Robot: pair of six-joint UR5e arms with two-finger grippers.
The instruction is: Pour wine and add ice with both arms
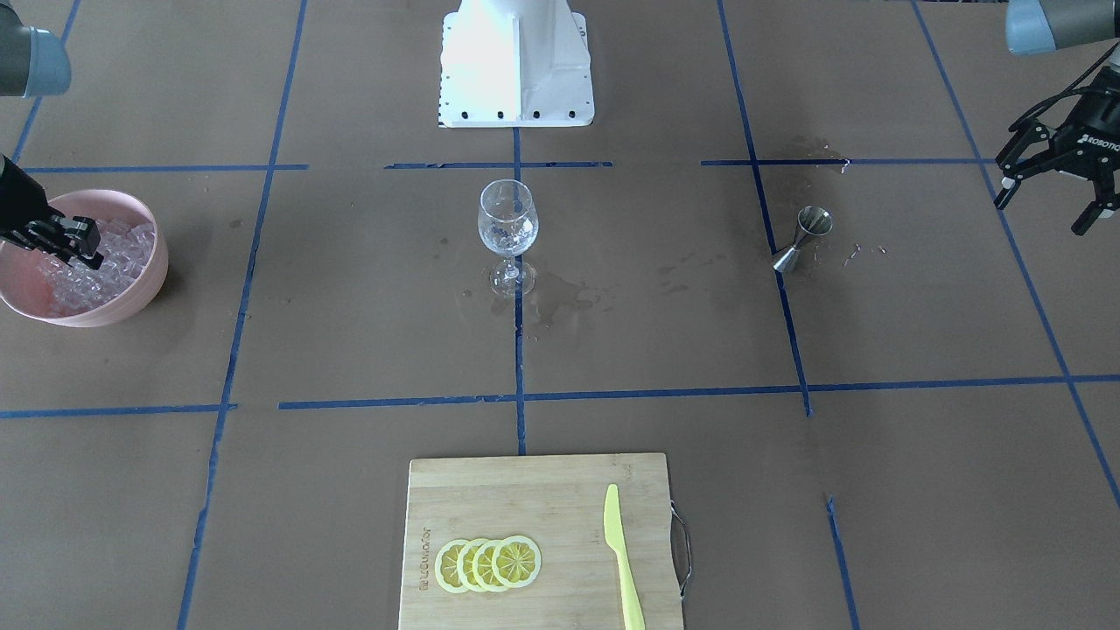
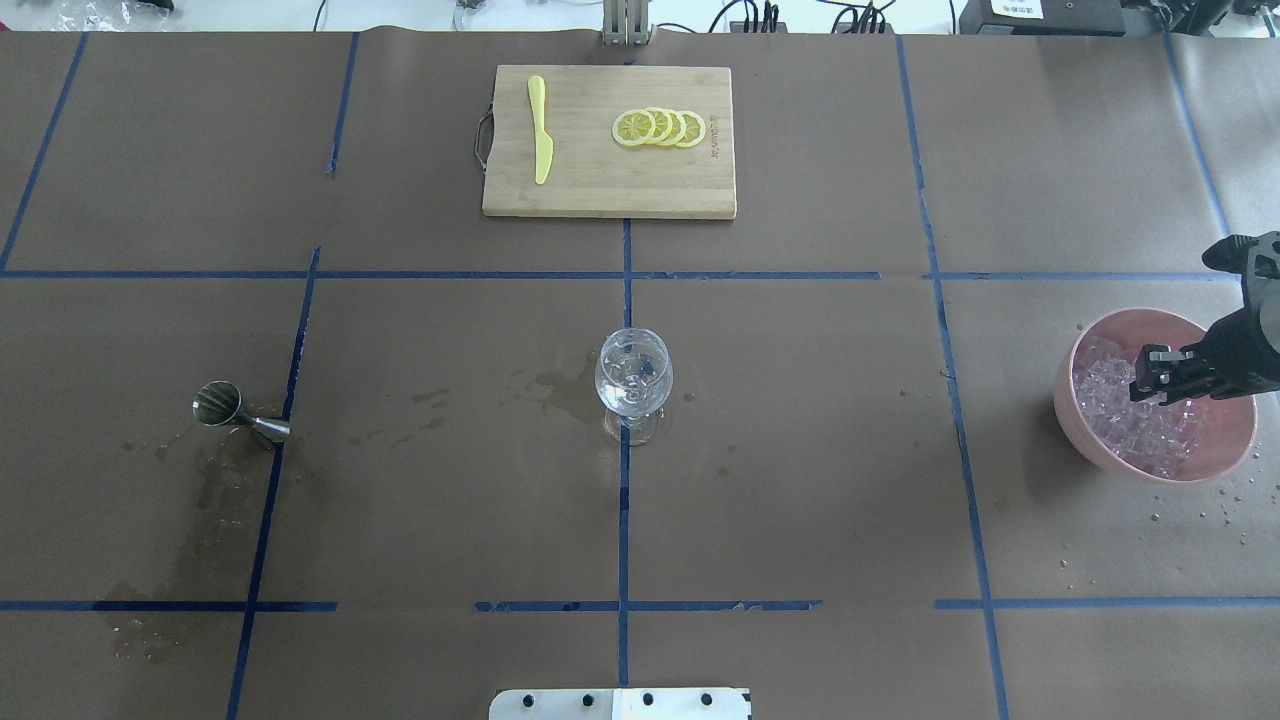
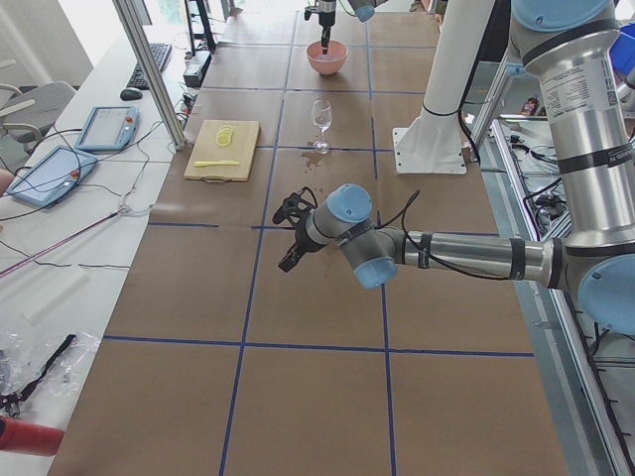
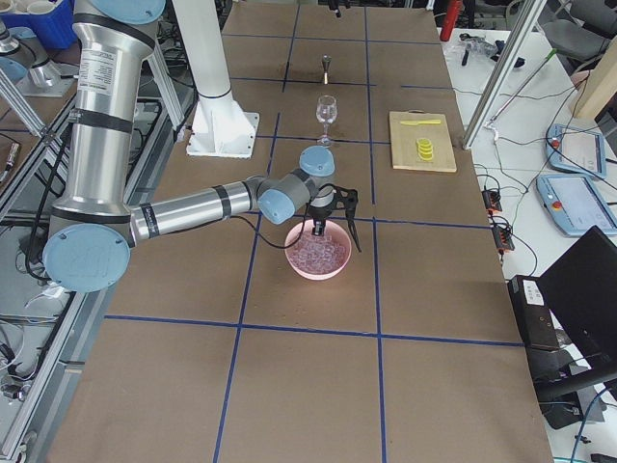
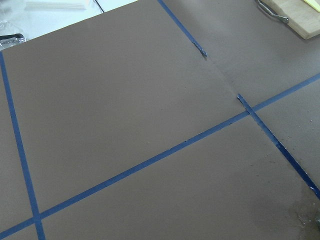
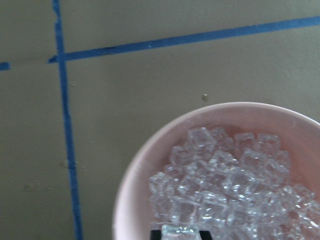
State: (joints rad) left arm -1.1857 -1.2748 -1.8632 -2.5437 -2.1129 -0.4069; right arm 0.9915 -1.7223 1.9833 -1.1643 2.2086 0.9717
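Observation:
A pink bowl [image 2: 1065, 395] full of ice [image 2: 1140, 432] stands at the table's right side. My right gripper [image 2: 1150, 385] reaches down into it. In the right wrist view its black fingertips [image 6: 156, 233] are closed on a clear ice cube [image 6: 177, 230] at the surface of the ice pile [image 6: 225, 185]. The wine glass [image 2: 634, 378] stands upright at the table's centre with something clear in its bowl. My left gripper [image 1: 1046, 208] hangs open and empty above bare table, well off from the glass [image 1: 507, 229].
A steel jigger [image 2: 235, 412] stands upright on a wet patch at the left. A wooden cutting board [image 2: 610, 190] at the far edge holds lemon slices [image 2: 660, 127] and a yellow knife [image 2: 540, 140]. Wet stains surround the glass. The white base [image 1: 516, 70] is in front of it.

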